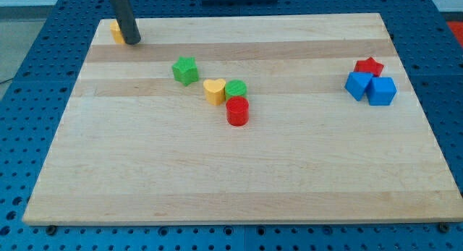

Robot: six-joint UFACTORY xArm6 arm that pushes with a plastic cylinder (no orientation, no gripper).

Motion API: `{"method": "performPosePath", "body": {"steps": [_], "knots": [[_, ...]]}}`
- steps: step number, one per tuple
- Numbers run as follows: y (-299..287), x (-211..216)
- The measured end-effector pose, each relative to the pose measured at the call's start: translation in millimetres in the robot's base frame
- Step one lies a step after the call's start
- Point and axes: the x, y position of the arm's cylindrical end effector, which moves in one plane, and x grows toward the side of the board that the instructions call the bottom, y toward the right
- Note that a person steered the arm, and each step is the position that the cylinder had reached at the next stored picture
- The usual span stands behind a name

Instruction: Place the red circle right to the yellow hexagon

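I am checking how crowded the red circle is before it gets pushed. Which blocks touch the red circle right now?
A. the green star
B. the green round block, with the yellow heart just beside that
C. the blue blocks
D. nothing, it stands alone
B: the red circle sits directly below the green round block, touching it, and the yellow heart adjoins that block's left side.

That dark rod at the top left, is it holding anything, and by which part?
Nothing is held. My tip only pushes; it sits at the right side of the yellow hexagon, partly hiding it. The red circle lies far off, untouched.
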Motion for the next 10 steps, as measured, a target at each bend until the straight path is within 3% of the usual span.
{"method": "performPosePath", "body": {"steps": [2,4,6,7,9,10], "knots": [[1.0,0.0],[23.4,85.1],[23.4,103.5],[30.3,177.6],[131.1,263.0],[210.0,271.7]]}}
